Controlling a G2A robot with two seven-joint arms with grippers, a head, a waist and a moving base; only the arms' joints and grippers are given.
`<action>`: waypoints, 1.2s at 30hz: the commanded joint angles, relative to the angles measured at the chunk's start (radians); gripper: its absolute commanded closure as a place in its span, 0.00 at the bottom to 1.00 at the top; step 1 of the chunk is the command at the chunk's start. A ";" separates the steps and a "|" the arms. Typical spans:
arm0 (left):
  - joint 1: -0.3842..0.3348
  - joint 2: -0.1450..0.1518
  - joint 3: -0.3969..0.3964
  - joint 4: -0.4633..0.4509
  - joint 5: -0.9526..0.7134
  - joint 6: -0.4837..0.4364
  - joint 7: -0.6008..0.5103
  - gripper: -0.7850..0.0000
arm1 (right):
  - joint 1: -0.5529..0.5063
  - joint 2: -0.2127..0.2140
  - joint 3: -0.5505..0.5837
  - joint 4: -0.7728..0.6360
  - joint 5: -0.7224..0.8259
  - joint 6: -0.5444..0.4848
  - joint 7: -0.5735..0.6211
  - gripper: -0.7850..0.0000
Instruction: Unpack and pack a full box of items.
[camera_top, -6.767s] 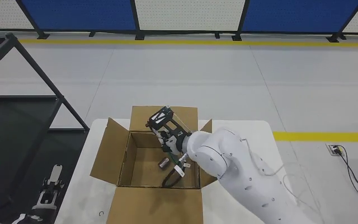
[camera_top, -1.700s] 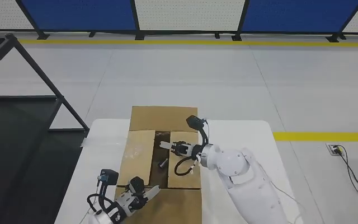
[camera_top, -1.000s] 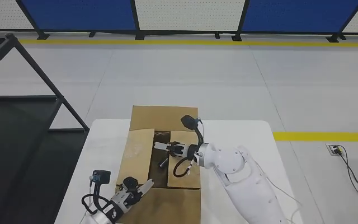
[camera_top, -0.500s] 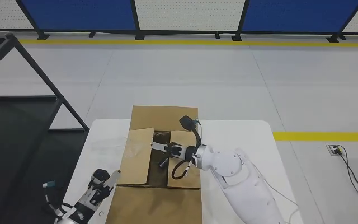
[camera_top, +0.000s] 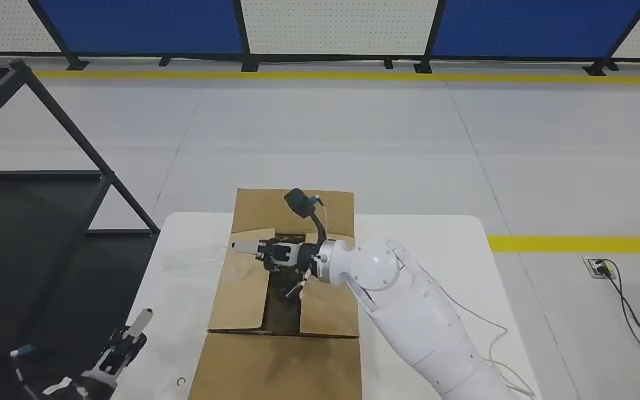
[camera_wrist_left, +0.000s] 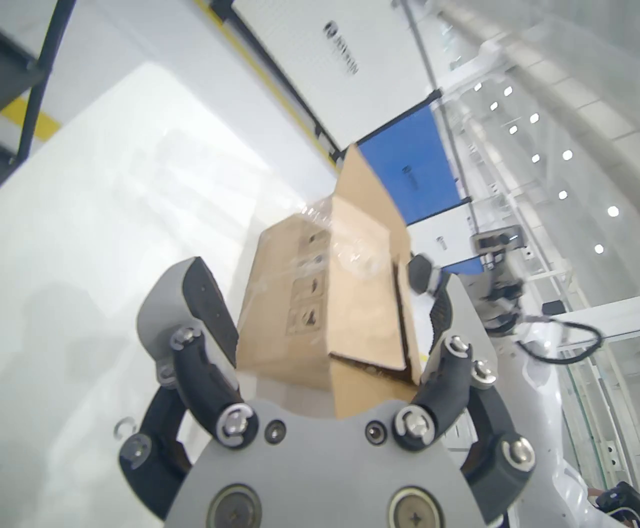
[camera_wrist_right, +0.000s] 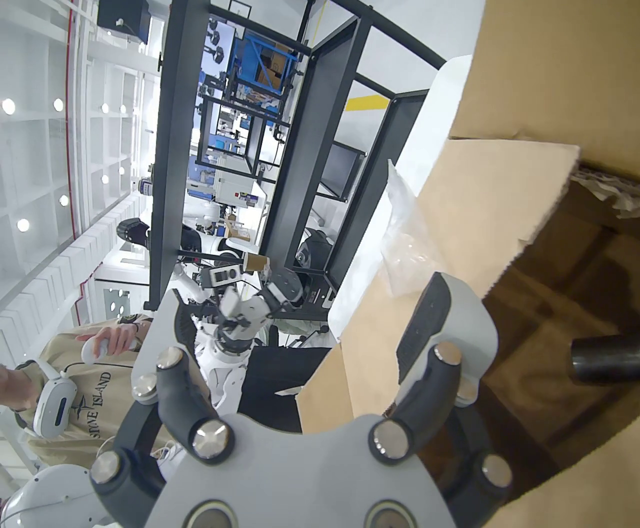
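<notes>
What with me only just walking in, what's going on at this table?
A two-armed robot is working on a brown cardboard box on the white table. Its right gripper, open, is above one folded-in side flap. A small dark cylinder shows inside through the gap between the flaps. The left gripper, also open, is near the table's corner, apart from the box.

Brown cardboard box (camera_top: 240, 300) is being kept upright on the white table (camera_top: 450, 250), w/ both side flaps being folded in over the top (end flaps lying outward). A narrow gap is being left btwn them, w/ a dark cylindrical item (camera_wrist_right: 607, 357) inside.
</notes>
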 joint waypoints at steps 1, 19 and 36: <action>0.000 0.000 0.000 -0.001 0.002 -0.001 0.012 0.00 | -0.001 0.000 0.001 -0.001 -0.001 0.001 -0.001 0.00; -0.300 0.003 0.064 0.140 -0.281 0.221 0.018 0.00 | -0.051 0.009 0.004 -0.045 -0.021 -0.051 0.037 0.00; -0.383 0.013 0.093 0.213 -0.309 0.291 -0.035 0.00 | -0.039 -0.003 -0.009 0.000 0.035 -0.028 0.060 0.00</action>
